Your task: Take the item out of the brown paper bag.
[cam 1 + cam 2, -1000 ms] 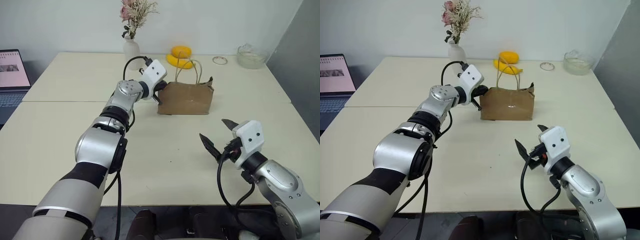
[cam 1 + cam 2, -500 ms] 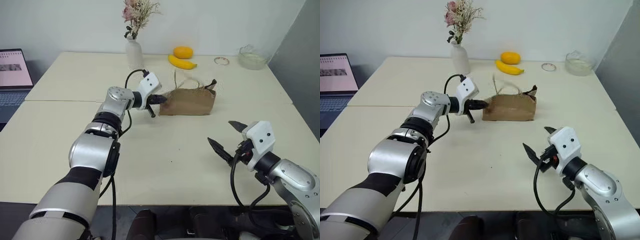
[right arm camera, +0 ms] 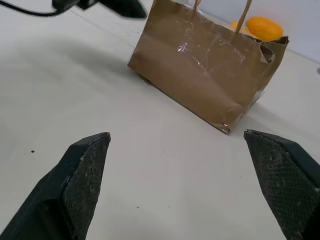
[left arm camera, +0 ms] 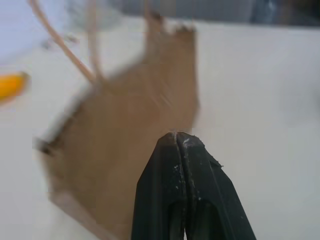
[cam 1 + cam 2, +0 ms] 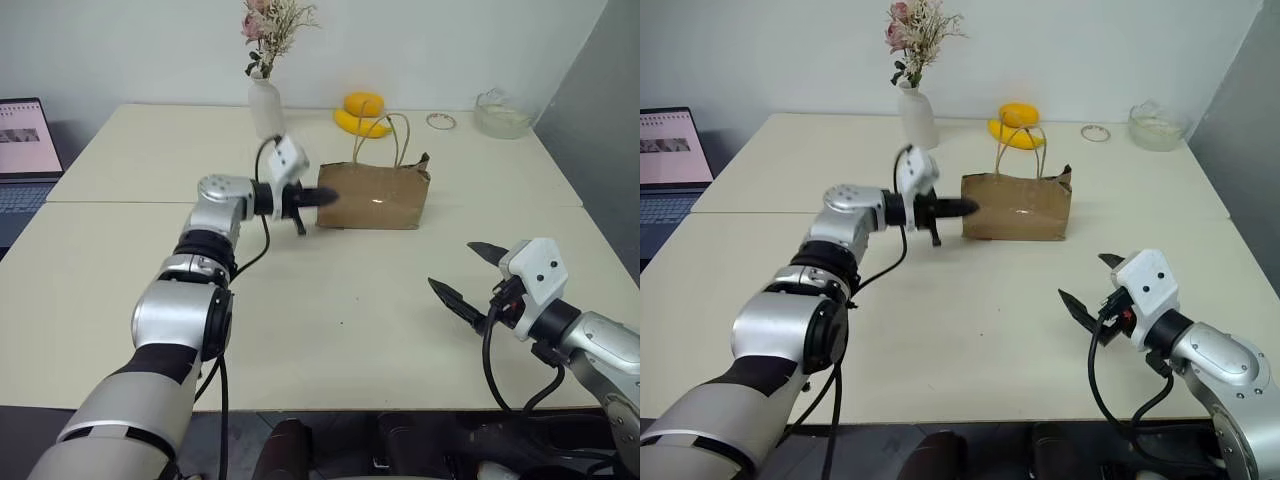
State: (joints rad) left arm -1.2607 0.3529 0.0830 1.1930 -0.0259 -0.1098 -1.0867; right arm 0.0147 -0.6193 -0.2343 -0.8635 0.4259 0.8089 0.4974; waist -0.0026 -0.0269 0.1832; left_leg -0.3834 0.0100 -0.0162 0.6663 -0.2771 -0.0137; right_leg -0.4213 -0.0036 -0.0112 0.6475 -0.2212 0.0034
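The brown paper bag (image 5: pixel 375 196) stands upright on the far half of the table, its cord handles (image 5: pixel 397 140) raised. My left gripper (image 5: pixel 326 196) points level at the bag's left end, shut with nothing in it; its fingertips (image 4: pixel 177 139) lie in front of the bag's side (image 4: pixel 120 150), and I cannot tell whether they touch it. My right gripper (image 5: pixel 452 265) hovers open and empty over the near right of the table, with the bag (image 3: pixel 200 70) ahead of it. The item is hidden.
Behind the bag lie a banana and an orange (image 5: pixel 362 112). A white vase of dried flowers (image 5: pixel 265 105), a small ring (image 5: pixel 437 121) and a glass bowl (image 5: pixel 503 113) line the far edge. A laptop (image 5: pixel 25 150) sits at the far left.
The bag, pushed over and squashed low half a second ago, stands upright again. My left gripper has turned beside it, and my right gripper has drifted to the right.
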